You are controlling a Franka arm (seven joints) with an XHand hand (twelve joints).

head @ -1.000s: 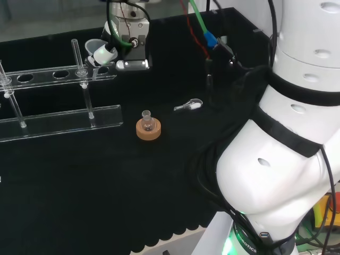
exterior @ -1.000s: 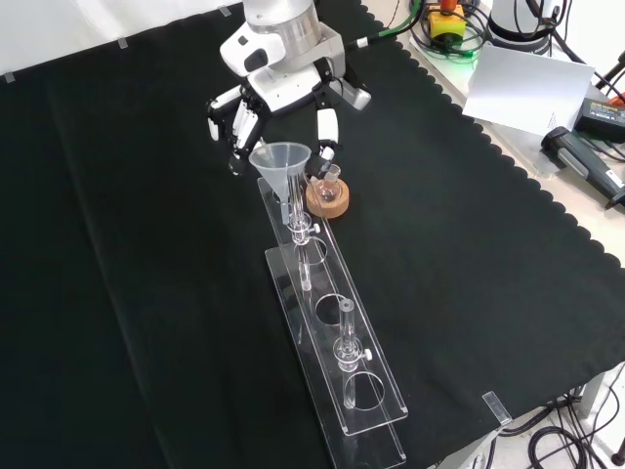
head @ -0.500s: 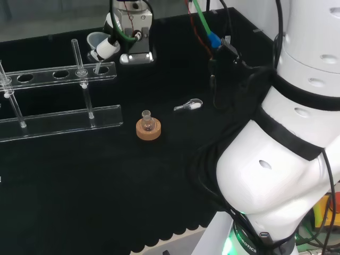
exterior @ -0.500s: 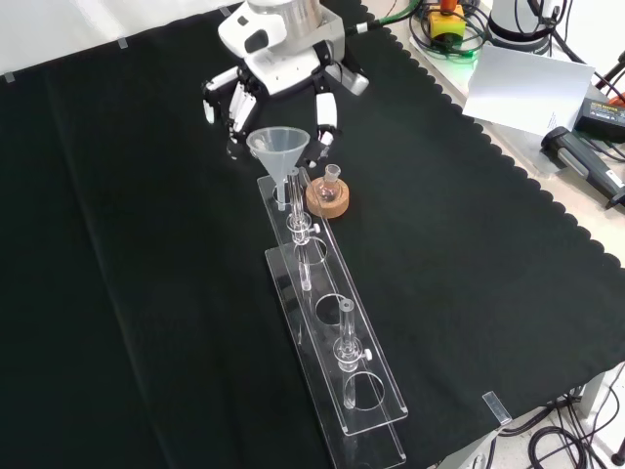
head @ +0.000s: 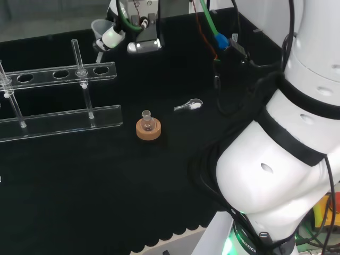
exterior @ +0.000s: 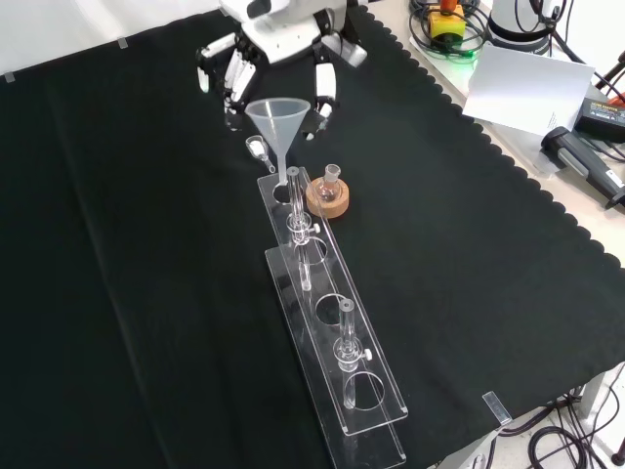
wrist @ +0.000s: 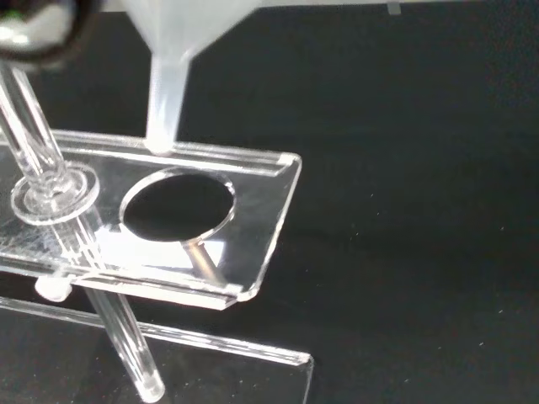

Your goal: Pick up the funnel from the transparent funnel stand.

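One clear funnel (exterior: 278, 122) is held by the hand (exterior: 278, 44), with fingers (exterior: 323, 96) curled round its cone from both sides in the front view. The funnel is lifted: its stem hangs above the end hole of the transparent funnel stand (exterior: 332, 322), and in the wrist view the stem tip (wrist: 160, 118) sits at about the level of the top plate's edge, outside the hole (wrist: 178, 204). In the head view the funnel (head: 102, 31) is up near the view's top, above and just beyond the right end of the stand (head: 58, 74), pinched at the hand (head: 139, 32). Small flask (exterior: 330, 189) on a cork ring (exterior: 328, 203) stands just right of the stand in the front view. Small clear scoop (head: 188, 105) lies on the black cloth (exterior: 469, 244), well apart from the stand.
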